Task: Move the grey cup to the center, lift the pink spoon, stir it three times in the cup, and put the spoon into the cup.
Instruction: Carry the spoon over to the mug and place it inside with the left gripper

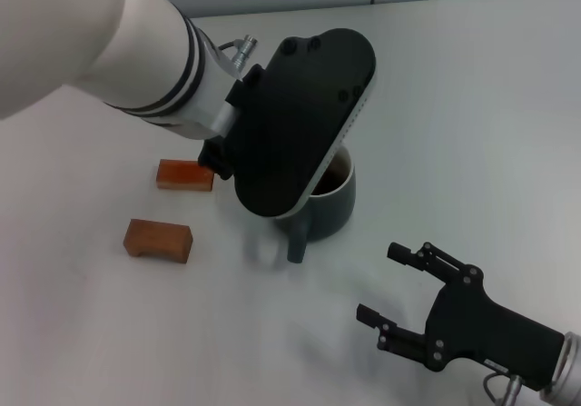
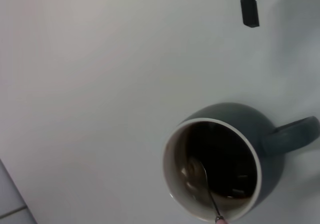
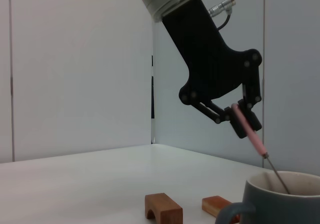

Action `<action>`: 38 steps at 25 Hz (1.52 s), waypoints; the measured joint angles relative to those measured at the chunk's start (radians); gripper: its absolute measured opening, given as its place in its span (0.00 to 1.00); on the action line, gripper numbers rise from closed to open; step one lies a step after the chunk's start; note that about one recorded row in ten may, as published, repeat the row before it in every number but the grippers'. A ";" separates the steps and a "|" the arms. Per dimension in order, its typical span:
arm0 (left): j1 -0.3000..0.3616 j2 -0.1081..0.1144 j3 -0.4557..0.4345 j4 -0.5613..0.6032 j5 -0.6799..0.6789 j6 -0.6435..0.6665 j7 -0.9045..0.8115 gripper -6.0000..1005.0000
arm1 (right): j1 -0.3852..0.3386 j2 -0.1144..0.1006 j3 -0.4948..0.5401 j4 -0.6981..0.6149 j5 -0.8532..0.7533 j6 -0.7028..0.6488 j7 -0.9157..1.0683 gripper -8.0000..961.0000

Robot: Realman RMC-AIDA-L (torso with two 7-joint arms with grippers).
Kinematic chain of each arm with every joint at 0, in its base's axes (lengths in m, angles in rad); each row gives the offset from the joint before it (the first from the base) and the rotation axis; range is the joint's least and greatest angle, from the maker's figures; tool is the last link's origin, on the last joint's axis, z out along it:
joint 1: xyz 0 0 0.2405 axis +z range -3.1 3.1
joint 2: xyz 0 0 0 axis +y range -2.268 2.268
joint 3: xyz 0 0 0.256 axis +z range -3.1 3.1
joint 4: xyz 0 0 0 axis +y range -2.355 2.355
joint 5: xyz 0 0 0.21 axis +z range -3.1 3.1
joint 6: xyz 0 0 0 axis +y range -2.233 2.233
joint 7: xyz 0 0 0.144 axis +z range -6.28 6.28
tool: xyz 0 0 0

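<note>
The grey cup stands mid-table with its handle toward me, largely covered by the left arm in the head view. My left gripper hangs above it, shut on the pink handle of the pink spoon. The spoon slants down and its metal bowl rests inside the grey cup, near the inner wall. The cup's rim shows in the right wrist view with the stem crossing it. My right gripper is open near the table's front right, apart from the cup, with nothing between its fingers.
Two orange-brown wooden blocks lie left of the cup: a flat one and an arched one, also seen as the arched block and the flat block. A fingertip of the right gripper shows in the left wrist view.
</note>
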 joint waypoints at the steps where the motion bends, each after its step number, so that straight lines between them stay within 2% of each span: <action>1: -0.002 0.000 0.002 -0.003 -0.003 -0.006 0.000 0.14 | -0.001 0.000 0.000 -0.001 0.000 0.000 0.000 0.84; 6: -0.001 0.000 0.046 0.003 -0.030 -0.028 -0.014 0.14 | -0.002 0.000 0.000 -0.003 0.000 0.006 0.000 0.84; 13: 0.018 0.000 0.056 0.028 -0.033 -0.002 -0.034 0.14 | 0.002 0.000 0.000 -0.004 -0.014 0.015 0.000 0.84; 22: 0.017 0.001 0.021 0.008 -0.001 0.005 -0.046 0.14 | 0.005 0.000 0.000 -0.006 -0.017 0.022 0.000 0.84; 25: 0.003 0.000 -0.025 -0.012 -0.018 -0.020 -0.071 0.14 | 0.005 0.000 0.000 -0.006 -0.017 0.022 0.000 0.84; 30: 0.007 0.002 -0.117 -0.036 -0.137 -0.038 -0.088 0.14 | 0.005 0.000 0.000 -0.006 -0.017 0.017 0.000 0.84; 33: 0.038 0.006 -0.176 -0.047 -0.268 -0.057 -0.071 0.14 | 0.005 0.000 0.000 -0.007 -0.017 0.015 0.000 0.84; 36: 0.088 0.009 -0.255 -0.051 -0.423 -0.068 -0.015 0.25 | 0.005 0.000 0.001 -0.010 -0.017 0.013 0.000 0.84; 38: 0.105 0.009 -0.279 -0.046 -0.466 -0.069 0.005 0.33 | 0.005 0.000 0.001 -0.010 -0.017 0.013 0.000 0.84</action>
